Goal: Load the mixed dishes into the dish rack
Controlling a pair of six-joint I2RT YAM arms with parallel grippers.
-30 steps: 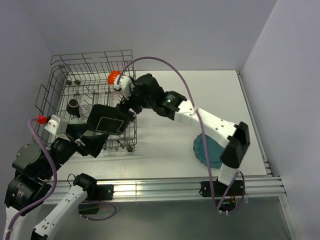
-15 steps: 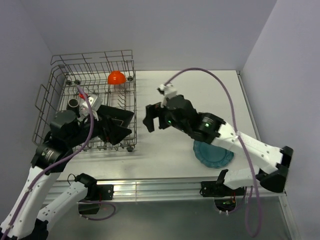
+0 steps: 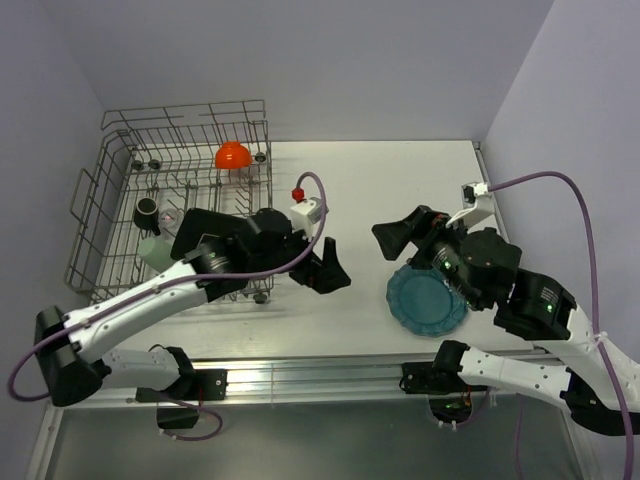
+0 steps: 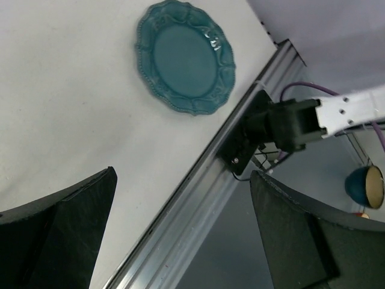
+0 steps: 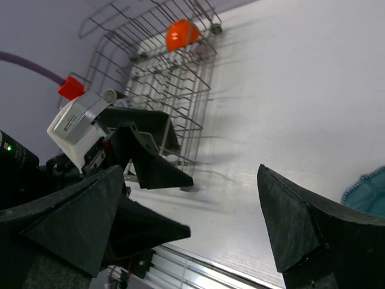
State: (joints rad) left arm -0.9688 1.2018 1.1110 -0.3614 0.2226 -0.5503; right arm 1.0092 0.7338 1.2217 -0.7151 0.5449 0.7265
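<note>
The dish rack (image 3: 120, 190) stands at the far left of the table. In it are the orange bowl (image 3: 232, 155), the small dark mug (image 3: 147, 211) and the pale green cup (image 3: 152, 250). My left arm partly hides the black plate, and I cannot make out the clear glass. The teal scalloped plate (image 3: 428, 303) lies flat on the table at the right and also shows in the left wrist view (image 4: 185, 57). My left gripper (image 3: 322, 268) is open and empty, just right of the rack. My right gripper (image 3: 405, 235) is open and empty, above the plate's far left edge.
The right wrist view shows the rack (image 5: 174, 66), the orange bowl (image 5: 178, 34), the left gripper (image 5: 150, 174) and the plate's edge (image 5: 368, 191). A metal rail (image 3: 330, 375) runs along the table's near edge. The right arm's base (image 4: 264, 129) is bolted to it.
My left gripper has swung out of the rack to the table on its right. My right arm has drawn back from the rack to the teal plate.
</note>
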